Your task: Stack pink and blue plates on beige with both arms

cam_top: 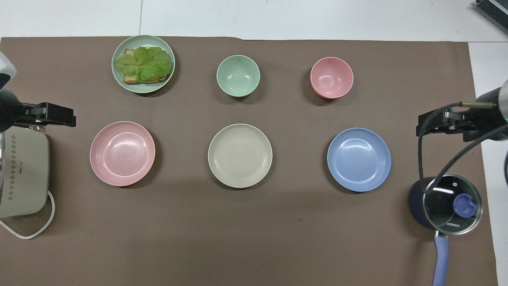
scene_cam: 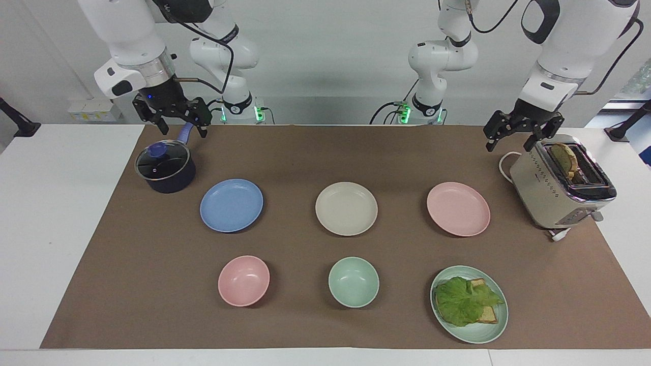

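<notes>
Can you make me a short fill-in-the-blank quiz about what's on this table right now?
1. The beige plate sits between the blue plate and the ____ plate.
2. The mint-green plate holds bread topped with ____.
3. A slice of bread sticks up out of the ____.
4. The right hand hangs near the lidded ____.

Missing words: pink; lettuce; toaster; saucepan
</notes>
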### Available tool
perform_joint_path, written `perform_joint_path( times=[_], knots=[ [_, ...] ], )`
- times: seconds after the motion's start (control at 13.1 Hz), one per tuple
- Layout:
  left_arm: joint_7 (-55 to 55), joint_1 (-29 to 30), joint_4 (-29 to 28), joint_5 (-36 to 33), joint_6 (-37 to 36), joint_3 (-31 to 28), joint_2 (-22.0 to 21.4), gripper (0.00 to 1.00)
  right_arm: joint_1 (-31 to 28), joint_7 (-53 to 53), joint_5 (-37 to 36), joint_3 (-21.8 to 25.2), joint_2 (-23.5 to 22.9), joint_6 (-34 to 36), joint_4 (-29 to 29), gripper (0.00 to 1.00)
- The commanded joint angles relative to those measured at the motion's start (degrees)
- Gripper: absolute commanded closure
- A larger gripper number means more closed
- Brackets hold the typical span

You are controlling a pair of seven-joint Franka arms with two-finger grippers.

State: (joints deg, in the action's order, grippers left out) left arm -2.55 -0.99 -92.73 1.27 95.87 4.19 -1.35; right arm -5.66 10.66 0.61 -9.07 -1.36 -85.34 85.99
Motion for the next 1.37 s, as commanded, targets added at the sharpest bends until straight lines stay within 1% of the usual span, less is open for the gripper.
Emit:
perform_joint_path(
  times=[0.0, 0.23, 0.3, 0.99, 1.29],
  knots=[
    [0.4, 0.4, 1.1, -0.4, -1.5, 0.2, 0.1, 0.00, -0.7, -1.2, 0.2, -0.2, -0.2, 0.6, -0.7, 0.00],
    [0.4, 0.4, 1.1, -0.4, -1.6, 0.2, 0.1, 0.00, -0.7, -1.2, 0.2, -0.2, -0.2, 0.7, -0.7, 0.00],
    [0.4, 0.4, 1.1, -0.4, -1.5, 0.2, 0.1, 0.00, -0.7, -1.2, 0.2, -0.3, 0.0, 1.7, -0.6, 0.00],
    [0.4, 0.5, 1.1, -0.4, -1.6, 0.2, 0.1, 0.00, -0.6, -0.7, 0.2, -0.3, 0.0, 1.1, -0.4, 0.00],
    [0.4, 1.3, 0.4, -0.2, -1.6, -0.1, -0.3, 0.00, -0.6, -0.8, 0.3, -0.3, 0.0, -0.7, 0.0, 0.00]
  ],
)
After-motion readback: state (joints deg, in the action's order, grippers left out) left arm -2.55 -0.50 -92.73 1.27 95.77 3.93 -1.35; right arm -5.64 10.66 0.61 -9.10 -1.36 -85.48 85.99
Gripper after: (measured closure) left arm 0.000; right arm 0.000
